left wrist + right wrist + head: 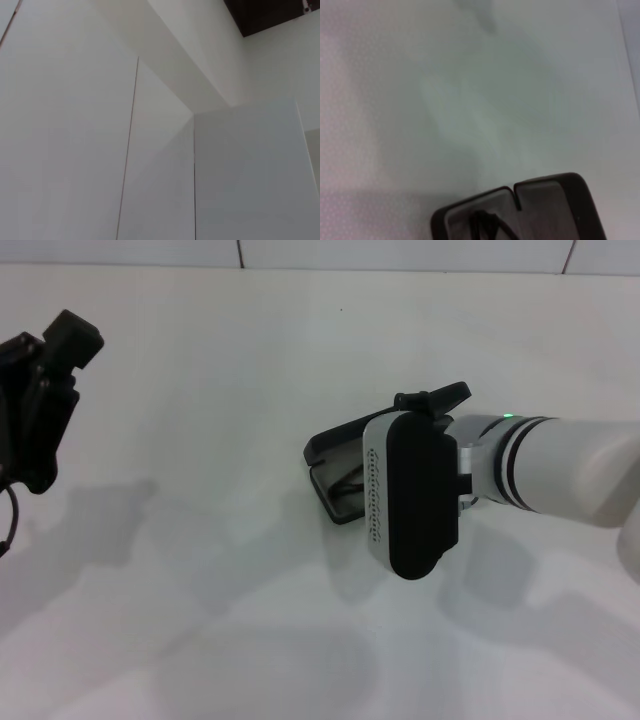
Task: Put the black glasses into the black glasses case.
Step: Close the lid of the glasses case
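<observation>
**Glasses seen inside the open case beneath the right arm**

The right gripper [415, 490] is held low over the white table [220, 390], its fingers hidden, so whether they are parted cannot be told. Just beyond it, the black glasses case [335, 455] lies open, and the black glasses [487, 227] are seen inside it. Farther off, the left gripper [40, 405] is raised at the table's left side; its state cannot be told.

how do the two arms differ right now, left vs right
The left gripper sits raised at the table's left edge, away from everything; the right gripper hangs directly over the open black glasses case. The left looks all black; the right has a white-and-black housing. Neither visibly holds anything.
</observation>
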`<state>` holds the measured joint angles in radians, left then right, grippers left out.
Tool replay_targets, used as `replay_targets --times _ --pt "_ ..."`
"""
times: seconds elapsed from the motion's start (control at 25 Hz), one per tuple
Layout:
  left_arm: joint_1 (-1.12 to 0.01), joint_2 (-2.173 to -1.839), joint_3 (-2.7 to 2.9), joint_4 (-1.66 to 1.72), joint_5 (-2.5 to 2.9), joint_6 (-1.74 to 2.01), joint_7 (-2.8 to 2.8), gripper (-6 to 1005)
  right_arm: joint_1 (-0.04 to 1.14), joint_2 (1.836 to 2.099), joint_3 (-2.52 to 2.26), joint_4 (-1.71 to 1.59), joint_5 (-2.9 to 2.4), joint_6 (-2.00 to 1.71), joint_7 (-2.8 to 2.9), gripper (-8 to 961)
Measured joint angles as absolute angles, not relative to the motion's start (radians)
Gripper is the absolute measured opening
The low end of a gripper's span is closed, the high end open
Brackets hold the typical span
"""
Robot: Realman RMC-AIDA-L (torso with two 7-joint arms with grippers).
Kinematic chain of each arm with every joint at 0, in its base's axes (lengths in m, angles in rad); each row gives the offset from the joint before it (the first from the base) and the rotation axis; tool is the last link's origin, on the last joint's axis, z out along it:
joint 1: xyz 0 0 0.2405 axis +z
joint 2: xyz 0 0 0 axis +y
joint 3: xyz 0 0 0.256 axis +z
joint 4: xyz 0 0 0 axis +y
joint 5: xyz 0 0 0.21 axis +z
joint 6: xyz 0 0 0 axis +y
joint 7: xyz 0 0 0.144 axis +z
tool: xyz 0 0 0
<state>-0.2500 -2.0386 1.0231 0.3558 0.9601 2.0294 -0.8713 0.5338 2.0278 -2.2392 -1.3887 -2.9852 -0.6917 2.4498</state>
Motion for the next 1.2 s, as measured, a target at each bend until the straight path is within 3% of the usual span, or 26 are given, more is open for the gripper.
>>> replay_targets --times 1.2 --pt "-0.249 -2.039 1.025 0.351 0.965 2.029 -0.87 32 0.434 2.028 -2.269 -1.57 -2.987 -0.854 2.45 21"
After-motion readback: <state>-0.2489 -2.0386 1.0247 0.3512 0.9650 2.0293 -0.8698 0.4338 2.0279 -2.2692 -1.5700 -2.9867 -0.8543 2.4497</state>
